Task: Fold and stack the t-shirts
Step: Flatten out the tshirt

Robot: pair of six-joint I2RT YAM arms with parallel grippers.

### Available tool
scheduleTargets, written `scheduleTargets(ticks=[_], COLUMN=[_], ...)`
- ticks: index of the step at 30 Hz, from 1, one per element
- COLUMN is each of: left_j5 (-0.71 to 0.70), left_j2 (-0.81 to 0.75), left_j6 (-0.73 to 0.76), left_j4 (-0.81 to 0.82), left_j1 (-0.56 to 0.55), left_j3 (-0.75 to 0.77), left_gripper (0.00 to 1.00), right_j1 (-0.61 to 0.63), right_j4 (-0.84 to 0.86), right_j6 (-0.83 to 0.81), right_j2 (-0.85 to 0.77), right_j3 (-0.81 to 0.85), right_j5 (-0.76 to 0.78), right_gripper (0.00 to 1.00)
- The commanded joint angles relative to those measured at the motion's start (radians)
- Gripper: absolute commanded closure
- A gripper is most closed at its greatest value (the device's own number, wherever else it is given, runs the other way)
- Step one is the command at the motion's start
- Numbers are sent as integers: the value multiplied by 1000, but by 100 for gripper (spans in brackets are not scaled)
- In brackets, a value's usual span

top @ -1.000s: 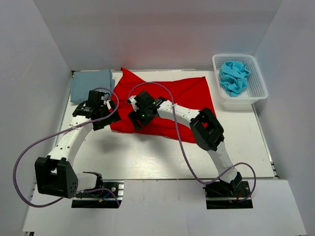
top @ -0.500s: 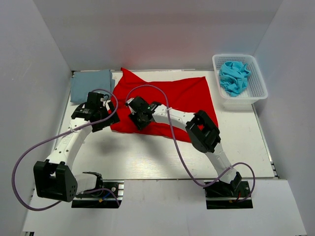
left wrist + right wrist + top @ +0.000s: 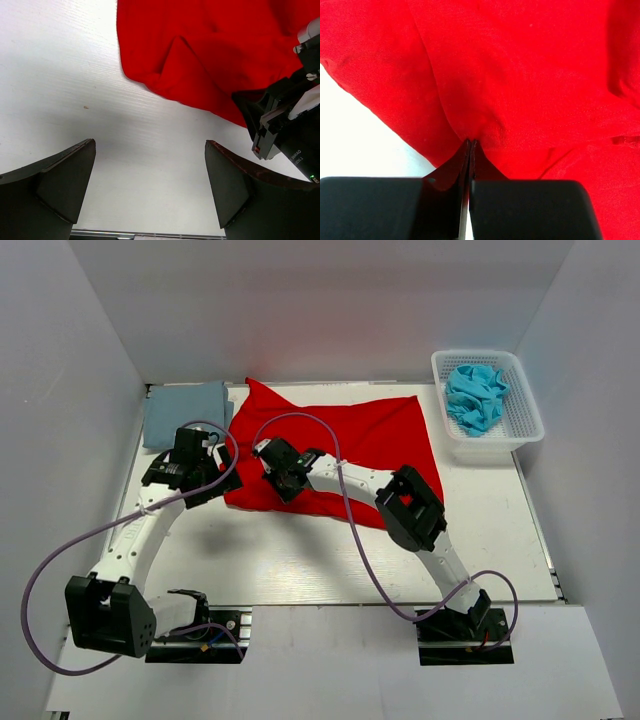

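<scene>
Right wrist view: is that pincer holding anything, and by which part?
The right pincer is shut on the red t-shirt, pinching a pucker of cloth close to its edge.

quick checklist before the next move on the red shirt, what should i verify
1. Right gripper shut on the red t-shirt: ok, its fingers pinch a pucker of cloth by the near edge.
2. Left gripper open: ok, nothing between its fingers.
3. Left gripper on the shirt: not ok, it is over bare table beside the near left corner.
4. Red t-shirt flat: not ok, that corner is creased.
5. Grey-blue t-shirt folded, far left: ok.
6. Turquoise t-shirt folded: not ok, crumpled in the basket.
</scene>
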Motion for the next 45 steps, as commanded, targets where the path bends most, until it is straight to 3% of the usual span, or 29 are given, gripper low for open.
scheduleTargets(ticks=[1, 7, 11, 17, 20, 26, 28, 29, 30, 37, 40, 43, 45], left_j5=[-20, -20, 11, 9, 9, 10, 0, 0, 0, 12, 87, 140, 149], left_j2=[-47, -48, -67, -87, -97, -97, -106, -106, -115, -84, -26, 60, 116], left_j6=[6, 6, -3, -26, -26, -47, -47, -47, -59, -69, -69, -60, -34], left_j4=[1, 1, 12, -20, -42, -89, -89, -89, -89, -13, 58, 159, 249], left_j1=[5, 5, 5, 5, 5, 5, 5, 5, 5, -6, -6, -6, -6], left_j3=[-4, 5, 5, 5, -4, -13, -22, -22, -22, -41, -41, -9, 26], left_gripper=[0, 0, 0, 0, 0, 0, 0, 0, 0, 0, 0, 0, 0], right_j1=[5, 21, 50, 113, 159, 195, 205, 208, 205, 128, 35, -134, -178], right_j4=[4, -44, 14, 120, 123, 140, 183, 197, 197, 175, 178, 118, 74], right_j6=[11, 35, 112, 219, 212, 242, 249, 238, 233, 250, 304, 316, 321], right_j2=[-88, -194, -306, -325, -305, -290, -317, -326, -329, -519, -623, -684, -701], right_j3=[40, -67, -195, -323, -287, -287, -325, -330, -333, -440, -559, -610, -612], right_j5=[-5, -237, -409, -676, -844, -1022, -1128, -1138, -1135, -863, -689, -450, -284], right_gripper=[100, 100, 100, 100, 100, 98, 80, 65, 10, 9, 9, 9, 9])
